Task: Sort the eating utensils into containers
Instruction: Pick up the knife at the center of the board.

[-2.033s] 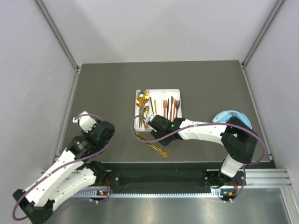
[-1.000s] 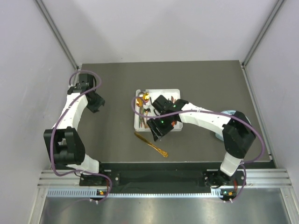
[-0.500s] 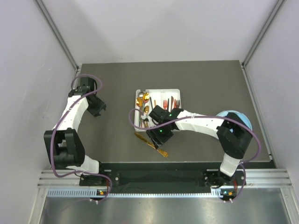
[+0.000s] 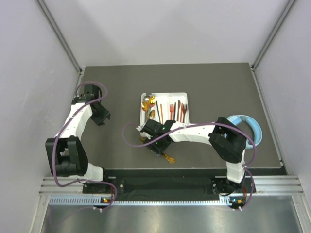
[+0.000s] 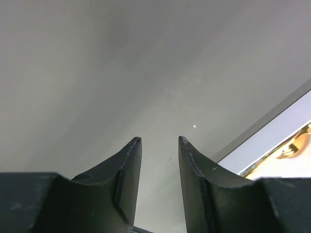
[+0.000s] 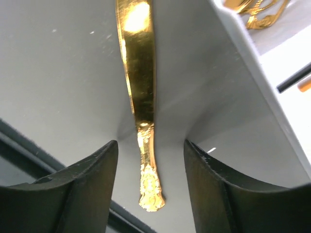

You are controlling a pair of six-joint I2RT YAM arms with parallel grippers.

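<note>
The right hand (image 4: 154,141) reaches across to the left and hangs low over the tabletop (image 4: 121,82), just near of the white tray (image 4: 165,95). Its wrist view shows the right hand (image 6: 149,145) with fingers (image 6: 92,179) spread wide, one on each side of a gold utensil (image 6: 138,58) that lies flat on the tabletop (image 6: 58,73). The fingers do not touch the utensil, and its ornate handle end points between them. The tray (image 6: 284,116) stands just right of the utensil in this view, with gold pieces (image 6: 252,14) inside it.

From above, the gold utensil (image 4: 167,157) lies slanted on the tabletop, outside the tray, near its near left corner, and the right hand partly covers it. The tray holds gold spoons (image 4: 149,102) in its left compartment and red forks (image 4: 179,109) further right.

The left hand (image 4: 99,114) is well apart, at the left of the tabletop. The wrist view shows the left hand (image 5: 159,140) with a narrow gap between its fingers and nothing in it. A corner of the tray (image 5: 277,141) shows at the right.

Light-blue headphones (image 4: 252,124) lie at the right of the tabletop.
</note>
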